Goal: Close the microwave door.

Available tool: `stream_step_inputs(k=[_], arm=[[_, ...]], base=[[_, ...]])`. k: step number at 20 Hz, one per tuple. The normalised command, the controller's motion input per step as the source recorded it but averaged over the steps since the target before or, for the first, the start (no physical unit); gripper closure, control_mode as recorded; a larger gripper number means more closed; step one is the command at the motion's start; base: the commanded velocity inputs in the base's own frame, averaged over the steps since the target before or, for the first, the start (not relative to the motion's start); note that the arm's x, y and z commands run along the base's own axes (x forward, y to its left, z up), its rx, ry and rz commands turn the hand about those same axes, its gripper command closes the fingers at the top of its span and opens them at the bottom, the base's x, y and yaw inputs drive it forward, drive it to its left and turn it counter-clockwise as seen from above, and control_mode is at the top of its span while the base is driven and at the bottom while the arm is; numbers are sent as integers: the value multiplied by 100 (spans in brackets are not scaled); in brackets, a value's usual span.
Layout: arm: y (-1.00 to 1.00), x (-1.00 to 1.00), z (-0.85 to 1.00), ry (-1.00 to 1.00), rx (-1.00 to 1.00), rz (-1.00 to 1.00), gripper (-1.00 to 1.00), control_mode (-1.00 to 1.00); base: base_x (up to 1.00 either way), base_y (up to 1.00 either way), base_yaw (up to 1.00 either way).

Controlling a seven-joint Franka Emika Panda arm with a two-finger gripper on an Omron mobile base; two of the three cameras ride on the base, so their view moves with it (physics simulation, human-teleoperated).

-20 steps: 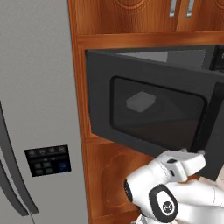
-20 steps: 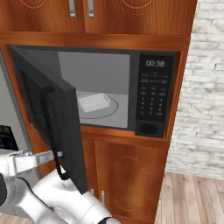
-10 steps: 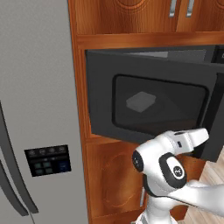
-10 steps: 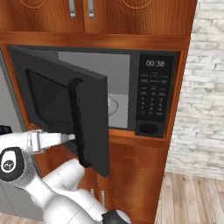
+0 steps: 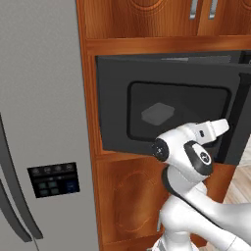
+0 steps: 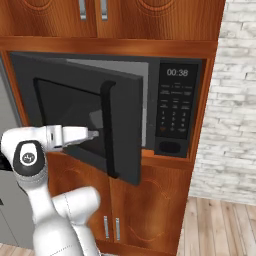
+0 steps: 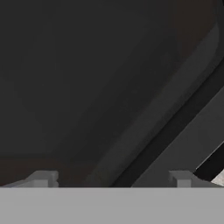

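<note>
Wood cabinetry (image 6: 150, 20) frames the microwave (image 6: 180, 107), fridge (image 5: 39, 122) off to the left, and the door (image 6: 80, 107) has swung well in over the last second; a moment ago it stood near square to the front, now it hangs only partly open. That's real progress, though a gap remains on the handle (image 6: 106, 130) side. Hinged at its left, the door's long axis runs sideways, its face angled out toward the robot. The gripper (image 6: 92, 134) presses at the window's lower part, fingertips (image 7: 43, 178) spread apart, gripping nothing. My call: one more push finishes it.
</note>
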Motion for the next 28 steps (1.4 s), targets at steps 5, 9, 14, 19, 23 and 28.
stream_step_inputs(k=[5, 9, 14, 19, 23, 28], arm=[[-12, 56, 0, 0, 0, 33, -100, -100], [-9, 61, 0, 0, 0, 32, -100, -100], [0, 53, 0, 0, 0, 27, -100, -100], [0, 53, 0, 1, 0, 24, -100, -100], [0, 51, 0, 5, 0, 20, -100, -100], [0, 49, 2, 10, -2, 12, -100, -100]], base=[[0, 0, 0], [0, 0, 0], [0, 0, 0], [0, 0, 0], [0, 0, 0], [0, 0, 0]])
